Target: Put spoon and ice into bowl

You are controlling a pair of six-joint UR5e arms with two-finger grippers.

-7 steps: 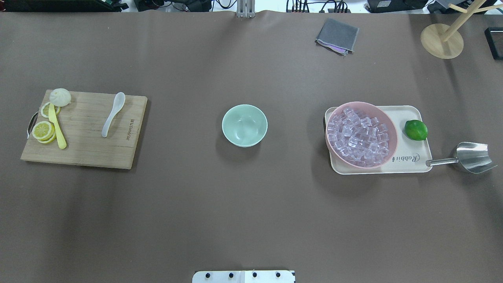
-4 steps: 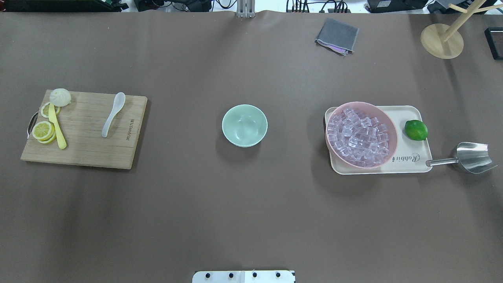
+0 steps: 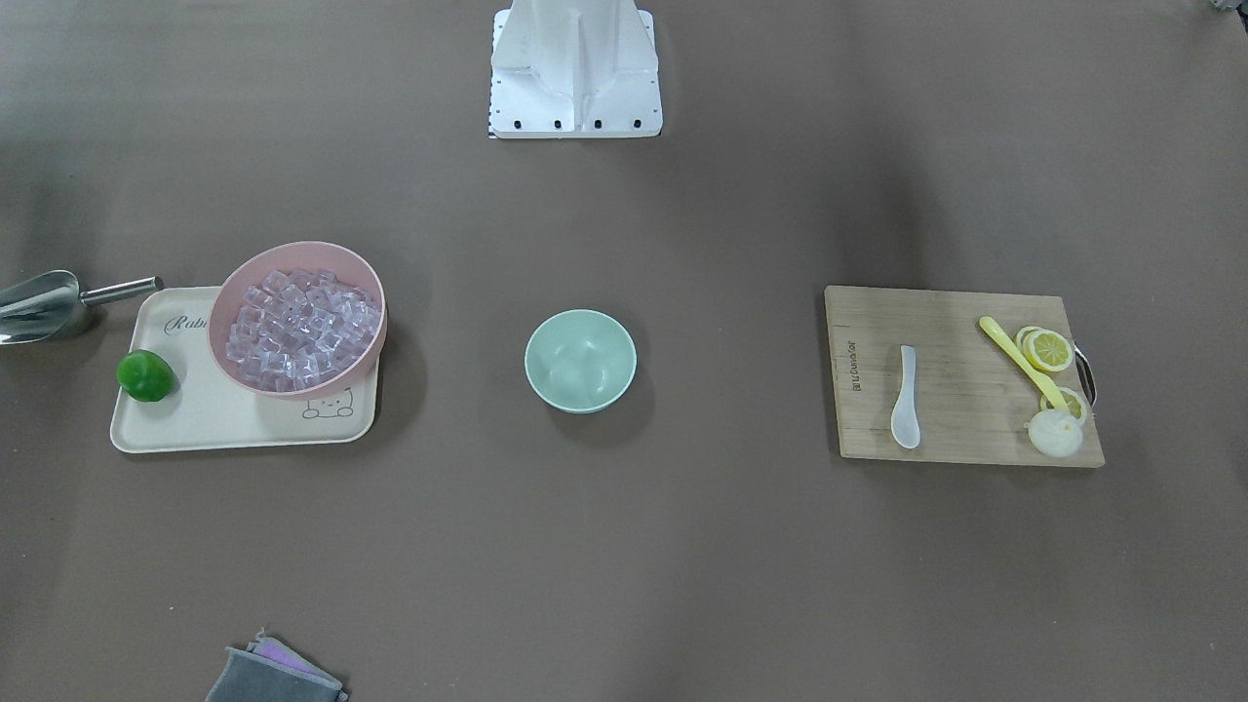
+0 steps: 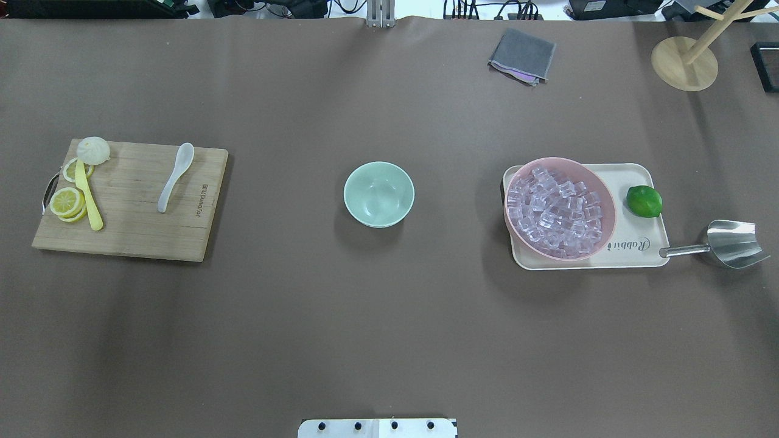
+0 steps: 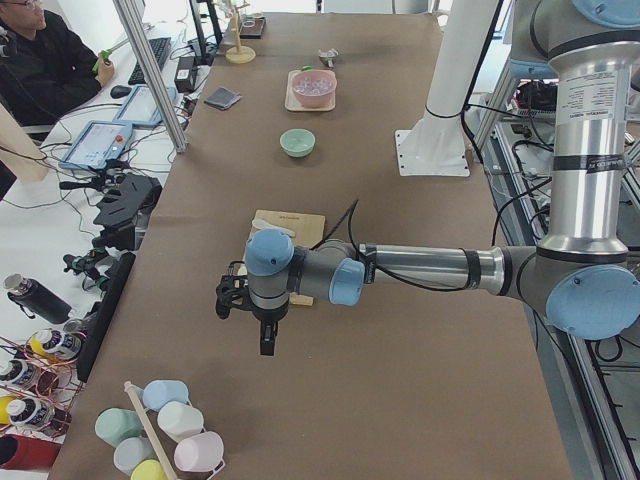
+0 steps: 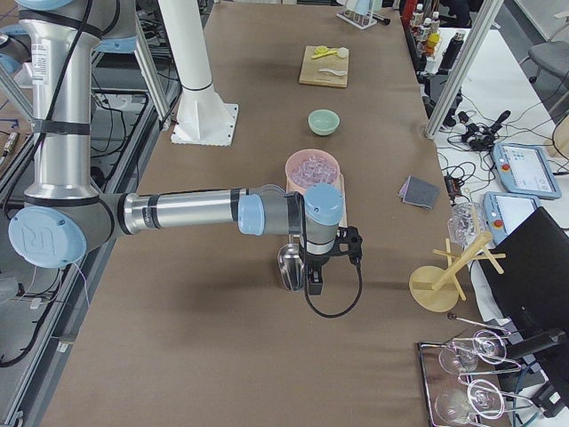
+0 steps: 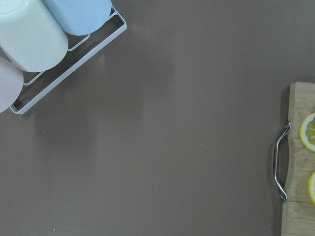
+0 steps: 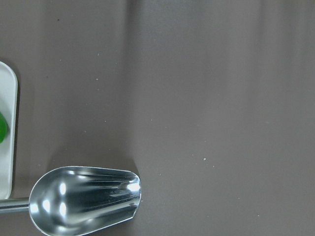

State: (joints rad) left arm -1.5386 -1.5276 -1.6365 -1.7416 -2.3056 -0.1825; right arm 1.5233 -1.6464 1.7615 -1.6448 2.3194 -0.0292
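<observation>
The white spoon [image 4: 175,177] lies on the wooden cutting board [image 4: 134,234] at the table's left; it also shows in the front view [image 3: 906,398]. The mint-green bowl [image 4: 378,194] stands empty at the table's middle. Many clear ice cubes [image 4: 557,210] fill a pink bowl [image 4: 551,160] on the right. My left gripper [image 5: 268,340] hangs over the table beyond the board's outer end, and I cannot tell whether it is open. My right gripper [image 6: 316,280] hangs over the metal scoop [image 6: 290,260], and I cannot tell its state either.
The pink bowl and a lime [image 4: 644,201] sit on a cream tray [image 4: 639,246]. The metal scoop [image 4: 733,243] lies right of it. A yellow utensil [image 4: 89,198] and lemon slices [image 4: 67,202] lie on the board. A grey cloth [image 4: 523,56] and wooden stand [image 4: 683,64] are at the back.
</observation>
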